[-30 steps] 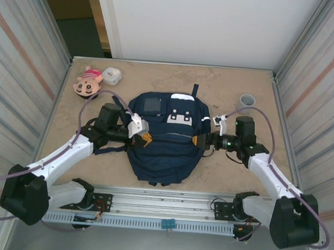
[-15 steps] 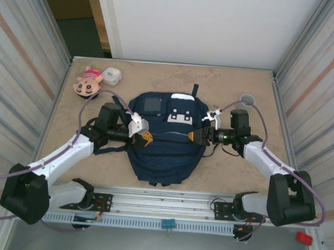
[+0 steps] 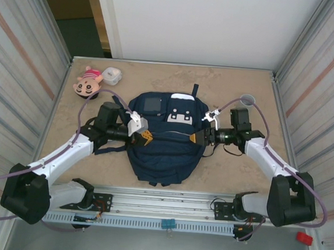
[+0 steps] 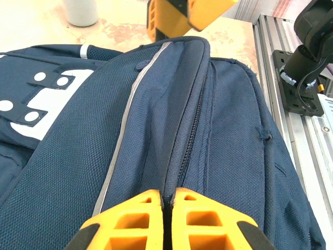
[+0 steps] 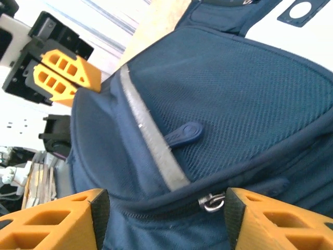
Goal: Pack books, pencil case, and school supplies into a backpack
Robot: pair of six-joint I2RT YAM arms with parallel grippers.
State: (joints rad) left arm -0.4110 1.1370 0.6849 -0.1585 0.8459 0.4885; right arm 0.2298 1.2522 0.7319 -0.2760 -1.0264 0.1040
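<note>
Left gripper (image 4: 167, 197), fingers together, seemingly pinches the backpack (image 3: 163, 157) at its 9 o'clock. Right gripper (image 5: 164, 207), jaws apart, straddles the zipper pull (image 5: 210, 201) at 3 o'clock.

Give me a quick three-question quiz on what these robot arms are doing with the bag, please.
1. True or false: the left end effector is shut on the backpack along its zip seam.
2. What sits between the open fingers of the right end effector? A) a pencil B) a metal zip pull C) a book
3. Name the toy at the far left corner of the table.
Key: 1 true; 2 B; 3 the pink doll head.
</note>
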